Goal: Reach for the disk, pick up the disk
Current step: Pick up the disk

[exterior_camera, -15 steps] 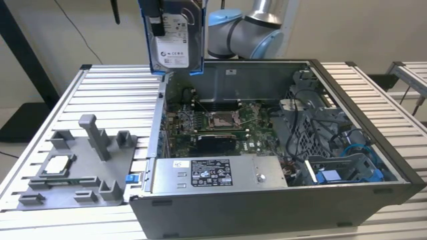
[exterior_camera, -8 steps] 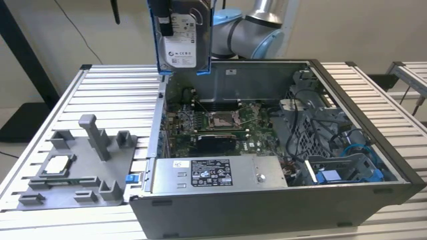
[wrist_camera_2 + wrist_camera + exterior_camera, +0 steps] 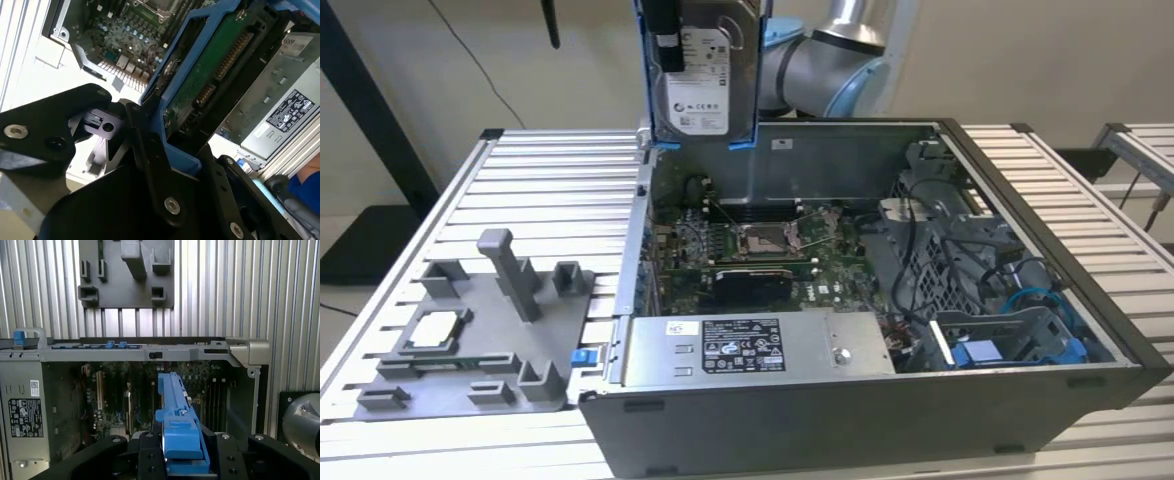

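jaws: clamped on hard drive (image 3: 700, 90) by blue rail (image 3: 180, 437) | position: aloft over open computer case (image 3: 854, 420) | risk: edge grip slips, drive falls onto motherboard (image 3: 687, 245)

The disk (image 3: 707, 70) is silver metal, its rails (image 3: 181, 437) blue plastic.

A bench (image 3: 540, 190) of ribbed silver aluminium slats carries two things: a large dark grey metal computer case (image 3: 854, 425), lying open side up, and, just beside it on the exterior view's left, a flat grey plastic fixture plate (image 3: 474, 345) with upright holders.
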Controlling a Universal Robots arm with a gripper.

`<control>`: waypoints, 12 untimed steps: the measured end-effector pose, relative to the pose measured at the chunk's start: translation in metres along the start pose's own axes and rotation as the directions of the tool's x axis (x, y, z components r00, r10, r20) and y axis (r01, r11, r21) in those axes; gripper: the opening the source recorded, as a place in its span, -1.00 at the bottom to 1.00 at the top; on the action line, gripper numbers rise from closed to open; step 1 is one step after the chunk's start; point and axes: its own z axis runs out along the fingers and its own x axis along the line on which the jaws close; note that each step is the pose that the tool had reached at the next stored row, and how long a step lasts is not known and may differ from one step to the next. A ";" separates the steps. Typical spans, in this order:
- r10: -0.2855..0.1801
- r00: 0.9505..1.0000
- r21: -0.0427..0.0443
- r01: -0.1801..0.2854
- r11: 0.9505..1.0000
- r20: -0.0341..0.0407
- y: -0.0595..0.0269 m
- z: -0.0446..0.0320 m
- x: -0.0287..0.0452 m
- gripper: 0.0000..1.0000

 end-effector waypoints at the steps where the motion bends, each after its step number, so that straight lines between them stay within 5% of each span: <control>1: 0.000 1.000 0.000 0.000 1.000 0.000 -0.0020 0.0001 0.0000 -1.00; 12: 0.000 1.000 0.000 0.000 1.000 0.000 -0.0244 0.0015 -0.0006 -1.00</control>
